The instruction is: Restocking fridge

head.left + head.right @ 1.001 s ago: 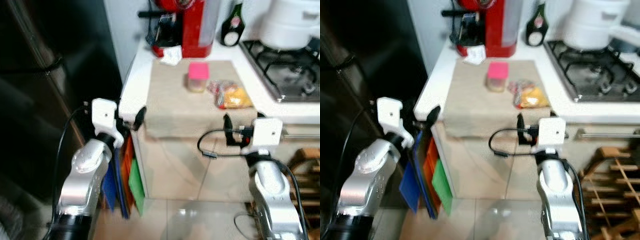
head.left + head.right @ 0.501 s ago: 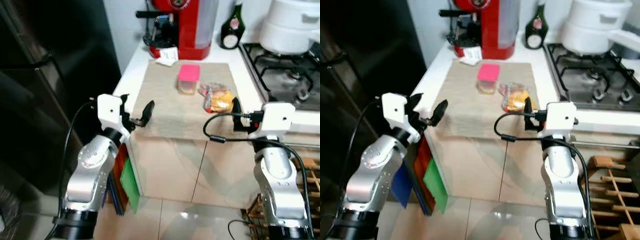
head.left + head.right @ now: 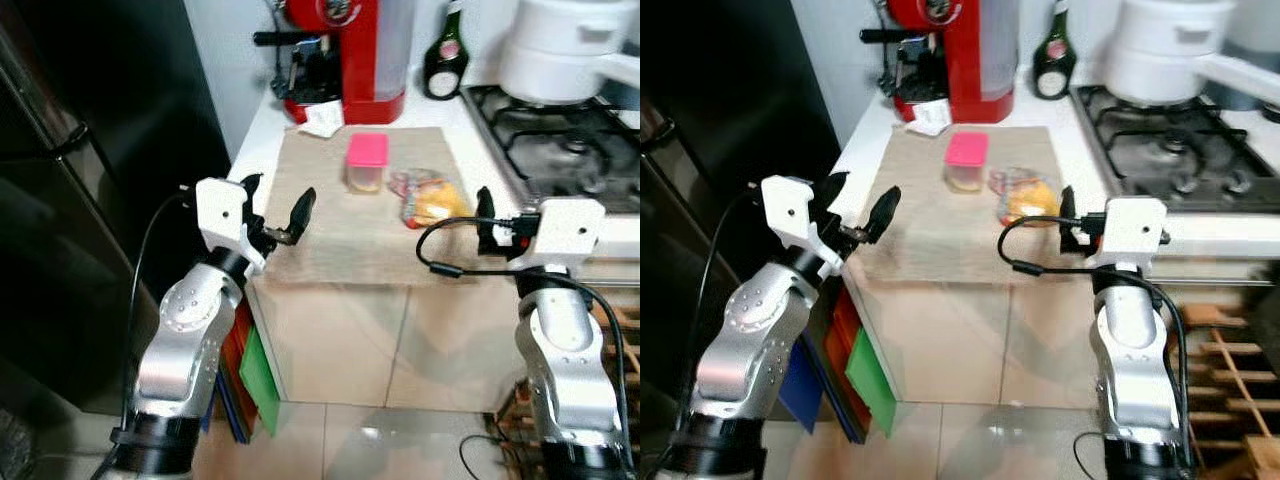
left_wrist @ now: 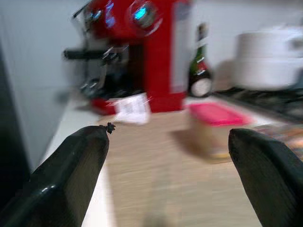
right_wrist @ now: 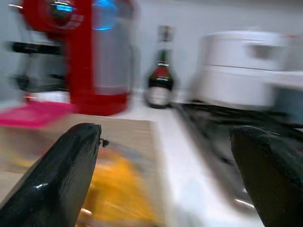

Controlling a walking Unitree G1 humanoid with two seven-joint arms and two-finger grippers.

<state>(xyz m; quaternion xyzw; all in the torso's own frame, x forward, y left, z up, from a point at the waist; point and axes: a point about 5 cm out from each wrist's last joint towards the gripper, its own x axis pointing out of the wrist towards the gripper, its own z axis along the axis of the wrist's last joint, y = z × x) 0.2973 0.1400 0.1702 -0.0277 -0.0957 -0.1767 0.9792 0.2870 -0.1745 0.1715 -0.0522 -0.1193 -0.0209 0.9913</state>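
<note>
We are at the approach step. The left pincer (image 3: 277, 213) and right pincer (image 3: 1068, 222) are both spread wide and empty at the counter (image 3: 262, 140) edge. The pink-lidded container (image 3: 366, 163) and orange bag (image 3: 432, 198) sit ahead; next, reach forward and grasp one.

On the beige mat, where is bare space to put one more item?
The beige mat is bare along its front and left, before the pink-lidded container. Crowded: the right side with the orange snack bag, and the back by the red coffee machine.
</note>
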